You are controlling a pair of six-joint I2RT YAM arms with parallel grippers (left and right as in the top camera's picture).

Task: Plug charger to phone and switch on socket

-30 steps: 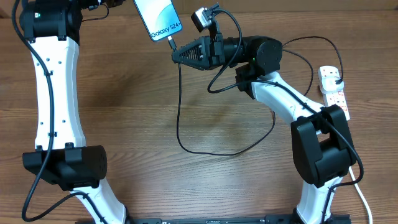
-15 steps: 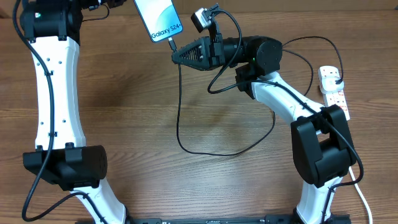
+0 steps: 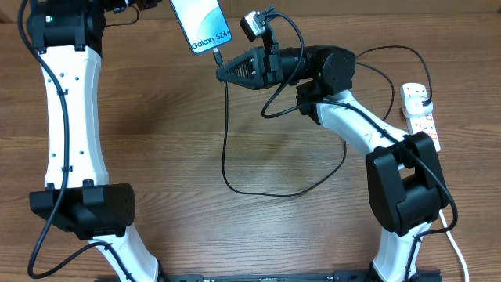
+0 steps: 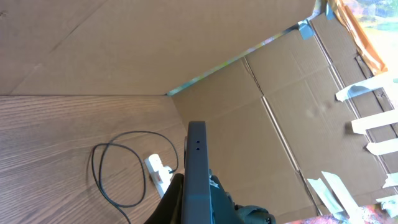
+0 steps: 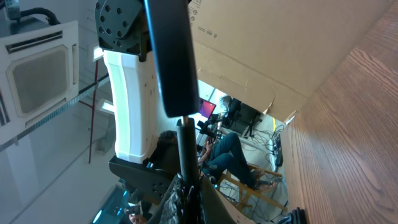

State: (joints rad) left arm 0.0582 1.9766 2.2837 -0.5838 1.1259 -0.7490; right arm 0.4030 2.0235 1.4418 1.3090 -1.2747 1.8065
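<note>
Right gripper (image 3: 221, 70) is clamping the charger (image 3: 225, 141) just behind its connector tip. The tip is meeting the bottom edge of the phone (image 3: 200, 25), though I cannot tell whether it is fully seated. Left gripper (image 4: 194, 208) is gripping the phone and holding it aloft near the far edge of the table (image 3: 172, 157) with its lit screen facing up, while the black cable is hanging from the right fingers, looping across the wood and running toward the socket (image 3: 423, 119), which is lying at the right edge, well apart from the phone.
</note>
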